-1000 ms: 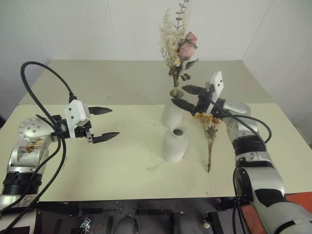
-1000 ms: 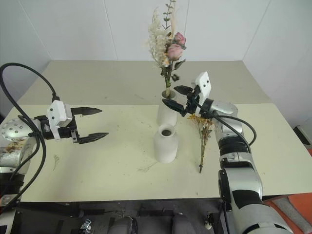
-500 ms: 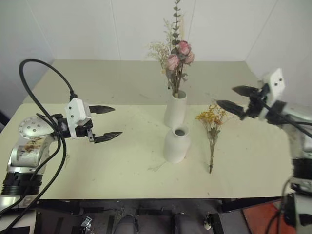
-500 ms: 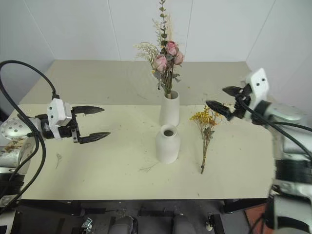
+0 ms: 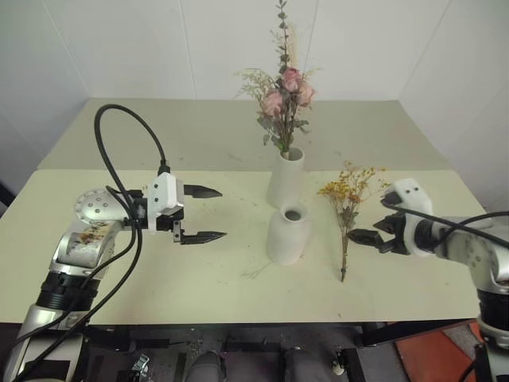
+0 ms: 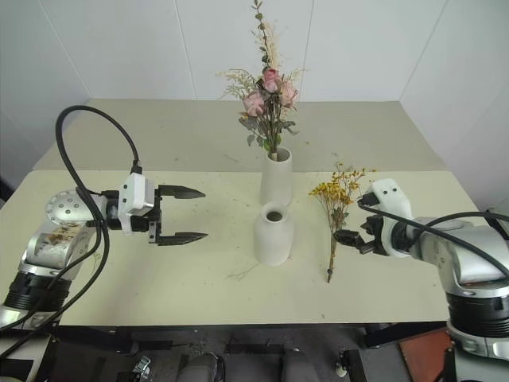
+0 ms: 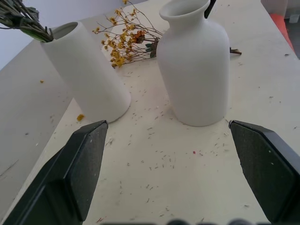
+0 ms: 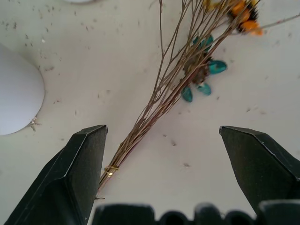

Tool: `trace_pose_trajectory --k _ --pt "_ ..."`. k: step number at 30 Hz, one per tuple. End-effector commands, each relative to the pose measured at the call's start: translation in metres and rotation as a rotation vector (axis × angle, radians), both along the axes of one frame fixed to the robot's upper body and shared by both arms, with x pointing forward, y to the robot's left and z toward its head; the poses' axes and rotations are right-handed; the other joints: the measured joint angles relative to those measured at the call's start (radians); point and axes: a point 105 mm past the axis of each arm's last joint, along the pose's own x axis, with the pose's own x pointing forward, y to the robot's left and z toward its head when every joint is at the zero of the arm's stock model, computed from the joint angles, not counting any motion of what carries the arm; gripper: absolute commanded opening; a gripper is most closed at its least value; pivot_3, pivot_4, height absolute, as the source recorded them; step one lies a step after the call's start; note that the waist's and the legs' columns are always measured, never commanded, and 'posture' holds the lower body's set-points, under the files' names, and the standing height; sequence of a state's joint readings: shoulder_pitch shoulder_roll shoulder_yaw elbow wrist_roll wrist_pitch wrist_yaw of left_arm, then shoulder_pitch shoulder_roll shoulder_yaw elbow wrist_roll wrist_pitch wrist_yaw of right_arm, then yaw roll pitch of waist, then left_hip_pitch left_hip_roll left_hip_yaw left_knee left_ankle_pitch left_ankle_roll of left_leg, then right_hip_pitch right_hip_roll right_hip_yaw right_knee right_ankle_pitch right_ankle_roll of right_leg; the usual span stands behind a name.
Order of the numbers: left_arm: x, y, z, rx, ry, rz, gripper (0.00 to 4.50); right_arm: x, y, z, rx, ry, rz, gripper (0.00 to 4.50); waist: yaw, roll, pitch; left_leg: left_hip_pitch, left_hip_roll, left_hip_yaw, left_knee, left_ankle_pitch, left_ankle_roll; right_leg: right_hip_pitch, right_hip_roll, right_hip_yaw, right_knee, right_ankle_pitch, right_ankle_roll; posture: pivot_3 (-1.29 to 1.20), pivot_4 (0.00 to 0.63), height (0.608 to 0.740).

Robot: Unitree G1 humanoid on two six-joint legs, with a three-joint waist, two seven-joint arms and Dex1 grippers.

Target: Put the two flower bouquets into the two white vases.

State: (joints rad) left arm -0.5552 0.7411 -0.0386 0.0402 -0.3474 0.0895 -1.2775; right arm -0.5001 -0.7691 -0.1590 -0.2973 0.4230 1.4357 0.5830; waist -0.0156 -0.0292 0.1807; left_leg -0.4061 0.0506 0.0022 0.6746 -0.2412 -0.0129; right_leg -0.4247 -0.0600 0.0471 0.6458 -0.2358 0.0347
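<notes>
Yellow-orange dried bouquet on thin wiry stems (image 5: 343, 219) lies flat on the table, just right of the short rounded white vase (image 5: 287, 234). Looks light and brittle; best gripped low at the bound stems. Right gripper (image 5: 375, 225) hovers beside it, fingers wide, empty. Left gripper (image 5: 208, 214) likewise wide, empty.

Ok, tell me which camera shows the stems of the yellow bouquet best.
The right wrist view: the yellow bouquet lies flat on the table between the open right gripper fingers, thin stems and gold tie plain. Both eye views show the whole bunch right of the short vase, stems a thin line. The left wrist view catches its blooms behind the vases.
</notes>
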Motion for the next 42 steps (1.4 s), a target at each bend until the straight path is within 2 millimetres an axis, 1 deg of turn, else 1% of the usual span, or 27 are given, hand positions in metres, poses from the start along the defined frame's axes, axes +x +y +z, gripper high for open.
trace_pose_trajectory --k 1,4,7,9,13,18,21,23,24,26,28,30,33,35,38,41,42 --pt "-0.002 -0.002 0.008 0.02 -0.063 -0.009 4.5 0.003 0.003 0.002 -0.011 -0.013 -0.025 4.48 0.001 0.0 0.0 0.0 0.0 0.0 0.0 0.0 0.0 0.0 0.0 0.0 0.0 0.0 0.0 0.0 0.15 0.74" --pt "-0.002 0.0 0.005 0.025 -0.058 -0.002 4.5 0.004 0.007 -0.005 0.002 0.01 -0.034 4.48 0.0 0.0 0.0 0.0 0.0 0.0 0.0 0.0 0.0 0.0 0.0 0.0 0.0 0.0 0.0 0.0 0.15 0.74" --pt "-0.005 0.001 0.004 0.028 -0.055 -0.004 4.5 0.005 0.01 -0.007 0.041 0.022 -0.044 3.91 0.0 0.0 0.0 0.0 0.0 0.0 0.0 0.0 0.0 0.0 0.0 0.0 0.0 0.0 0.0 0.0 0.15 0.74" --pt "-0.005 0.001 0.004 0.028 -0.055 -0.003 4.5 0.006 0.011 -0.007 0.048 0.024 -0.047 3.3 0.0 0.0 0.0 0.0 0.0 0.0 0.0 0.0 0.0 0.0 0.0 0.0 0.0 0.0 0.0 0.0 0.15 0.74" --pt "-0.004 0.002 0.003 0.028 -0.06 0.008 4.5 0.01 0.018 -0.014 0.061 0.039 -0.041 1.85 0.0 0.0 0.0 0.0 0.0 0.0 0.0 0.0 0.0 0.0 0.0 0.0 0.0 0.0 0.0 0.0 0.15 0.74" --pt "-0.003 0.001 0.005 0.009 -0.067 0.015 4.5 0.013 0.019 -0.018 0.059 0.053 -0.05 0.12 0.0 0.0 0.0 0.0 0.0 0.0 0.0 0.0 0.0 0.0 0.0 0.0 0.0 0.0 0.0 0.0 0.15 0.74" --pt "-0.004 0.0 0.004 0.008 -0.066 0.017 4.5 0.015 0.017 -0.02 0.053 0.054 -0.067 0.05 0.0 0.0 0.0 0.0 0.0 0.0 0.0 0.0 0.0 0.001 0.0 -0.001 0.0 0.0 0.0 0.0 0.15 0.74" --pt "-0.004 0.001 0.004 0.001 -0.068 0.021 4.5 0.02 0.01 -0.012 0.064 0.01 -0.124 0.05 0.0 0.0 0.0 0.0 0.0 -0.001 0.0 0.0 0.0 0.001 0.0 -0.001 0.0 0.0 0.0 0.0 0.15 0.74" --pt "-0.005 0.001 0.006 -0.008 -0.071 0.022 4.5 0.023 0.007 -0.005 0.085 -0.027 -0.155 0.05 0.0 0.0 0.0 0.0 0.0 -0.001 0.0 0.0 0.0 0.001 0.0 -0.001 0.0 0.0 0.0 0.0 0.15 0.74" --pt "-0.005 0.0 0.013 -0.038 -0.083 0.022 4.5 0.026 0.005 0.016 0.127 -0.13 -0.175 0.05 0.0 0.0 0.0 0.0 0.0 -0.001 0.001 0.0 0.0 0.001 0.0 -0.001 0.0 0.0 0.0 0.0 0.15 0.74" --pt "-0.005 -0.001 0.018 -0.056 -0.093 0.021 4.5 0.028 0.004 0.043 0.137 -0.282 -0.193 0.05 0.0 0.0 0.0 0.0 0.0 -0.001 0.001 0.0 0.0 0.0 0.0 0.0 0.001 0.0 0.0 0.0 0.15 0.74" --pt "-0.004 -0.001 0.019 -0.052 -0.098 0.022 4.5 0.027 0.002 0.072 0.154 -0.45 -0.226 0.05 0.0 0.0 0.0 0.0 0.0 -0.001 0.0 0.0 0.0 0.0 0.0 -0.001 0.0 0.0 0.0 0.0 0.15 0.74" --pt "-0.003 0.0 0.019 -0.048 -0.097 0.024 4.5 0.018 0.003 0.112 0.177 -0.742 -0.223 0.05 -0.001 0.0 0.0 0.0 0.0 -0.001 0.0 0.0 0.0 0.0 0.0 -0.001 0.0 0.0 0.0 0.0 0.15 0.74" --pt "-0.002 0.001 0.017 -0.043 -0.092 0.025 4.5 0.006 0.009 0.133 0.179 -0.925 -0.175 0.05 0.0 0.0 0.0 0.0 0.0 -0.001 0.0 0.0 0.0 0.0 0.0 -0.001 0.0 0.0 0.0 0.0 0.15 0.74" --pt "-0.002 0.001 0.016 -0.041 -0.088 0.025 4.5 -0.008 0.015 0.146 0.275 -1.06 -0.139 0.05 0.0 0.0 0.0 0.0 0.0 -0.001 0.0 0.0 0.0 0.0 0.0 -0.001 0.0 0.0 0.001 0.0 0.15 0.74" --pt "0.0 0.003 0.018 -0.042 -0.088 0.028 4.5 -0.019 0.023 0.153 0.48 -1.122 -0.089 0.05 0.0 0.0 0.0 0.001 0.0 -0.001 0.0 0.0 0.0 0.001 0.0 -0.001 0.001 0.0 0.0 0.0 0.15 0.74" --pt "0.0 0.004 0.02 -0.045 -0.09 0.03 4.5 -0.024 0.029 0.156 0.54 -1.138 -0.053 0.05 -0.001 0.0 0.0 0.001 0.0 -0.001 0.0 0.0 0.0 0.001 0.0 -0.001 0.001 0.0 0.0 0.0 0.15 0.74"
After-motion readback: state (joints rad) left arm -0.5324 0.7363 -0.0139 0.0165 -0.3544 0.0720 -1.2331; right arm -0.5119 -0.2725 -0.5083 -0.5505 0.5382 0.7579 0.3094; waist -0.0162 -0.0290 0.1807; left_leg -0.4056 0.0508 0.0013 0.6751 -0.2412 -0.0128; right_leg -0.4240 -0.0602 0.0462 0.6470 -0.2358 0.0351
